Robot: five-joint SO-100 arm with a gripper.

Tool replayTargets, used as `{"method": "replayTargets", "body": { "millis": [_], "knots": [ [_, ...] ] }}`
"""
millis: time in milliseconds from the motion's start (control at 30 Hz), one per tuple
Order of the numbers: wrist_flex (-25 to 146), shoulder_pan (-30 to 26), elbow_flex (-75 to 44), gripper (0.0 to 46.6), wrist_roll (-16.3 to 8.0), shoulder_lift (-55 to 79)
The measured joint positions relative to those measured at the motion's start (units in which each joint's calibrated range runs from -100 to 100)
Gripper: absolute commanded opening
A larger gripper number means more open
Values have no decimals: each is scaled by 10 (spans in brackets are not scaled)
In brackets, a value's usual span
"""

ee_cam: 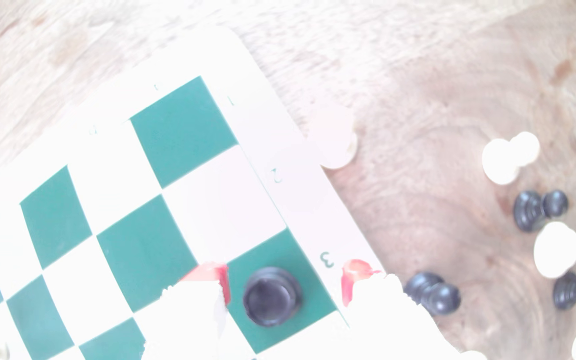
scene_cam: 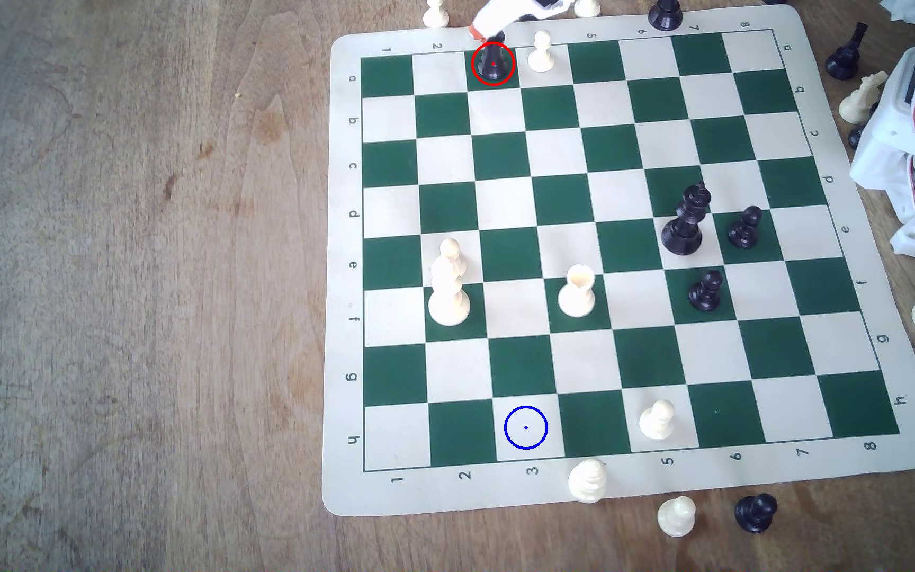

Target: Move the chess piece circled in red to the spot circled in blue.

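Two red-tipped fingers point(ee_cam: 224, 282) bracket the black rook point(ee_cam: 271, 296) in the wrist view; step in hand = lining up for the pick.

1. Target pos. Rook stands upright on green square a3, inside the red ring, at the far edge of the board point(scene_cam: 774, 22) in the exterior view. Dest = blue-ringed cream square point(scene_cam: 525, 427), h3, same file, near edge, vacant.

2. Claw state. Gripper point(ee_cam: 285, 285) is part open, holding nothing. One tip sits just beside the rook's flank w/ a thin gap; the other tip is well apart, over the "3" label on the border. No contact visible on either side. Exterior view: the white arm comes in from over the top edge, orange tip just behind the rook's head; height above the board cannot be read.

3. Procedure (judgement).
- Re-centre before closing: rook is off-centre in the gap, so an uncorrected close would likely push it sideways first.
- Descend until tips reach the stout mid-body, not the flared base.
- Close slowly; confirm both tips touch.
- Lift straight up before translating.

4. Hazards. White pawn point(scene_cam: 541, 52) on adjacent a4 is near; keep the outer finger off it. Route along file 3 looks free of pieces; white rook point(scene_cam: 576, 291) and the tall white piece point(scene_cam: 448, 300) flank it mid-board, so carry high.
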Motion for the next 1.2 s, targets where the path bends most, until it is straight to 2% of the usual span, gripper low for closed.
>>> {"method": "replayTargets", "body": {
  "millis": [467, 733, 967, 1200],
  "knots": [
    [-27, -21, 0, 170, -4, 49],
    [-27, -19, 0, 137, 0, 57],
    [-26, -18, 0, 148, 3, 57],
    [-26, -18, 0, 133, 3, 57]
  ]
}}
